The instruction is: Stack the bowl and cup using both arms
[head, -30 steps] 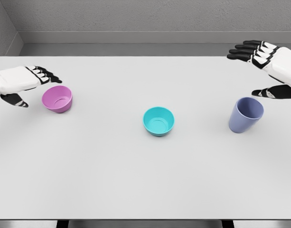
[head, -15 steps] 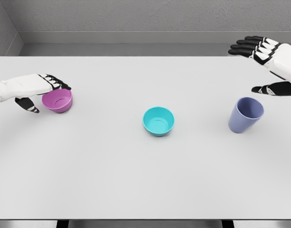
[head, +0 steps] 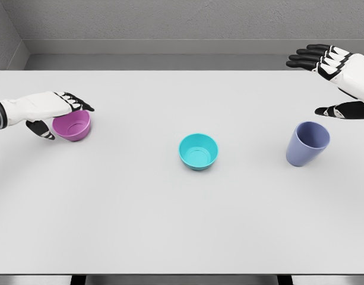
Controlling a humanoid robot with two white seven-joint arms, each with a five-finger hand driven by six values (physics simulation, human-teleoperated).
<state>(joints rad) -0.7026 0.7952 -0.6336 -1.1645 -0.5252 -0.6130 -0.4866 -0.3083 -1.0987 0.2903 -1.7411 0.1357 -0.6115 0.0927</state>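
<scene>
Left hand (head: pixel 51 110) over pink bowl (head: pixel 73 125), teal bowl (head: pixel 198 151) empty.

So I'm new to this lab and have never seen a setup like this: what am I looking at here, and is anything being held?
This is a simulator's render, seen from a camera on a humanoid robot's head, looking down at a white table. The white arms with black-fingered hands are the robot's own. Three things stand on the table: a purple bowl at the left, a teal bowl in the middle and a blue-violet cup at the right. The left hand lies over the purple bowl, fingers across its rim and thumb on its near side, but the bowl sits on the table and I cannot tell if the grip has closed. The right hand hovers open above and behind the cup, touching nothing.
</scene>
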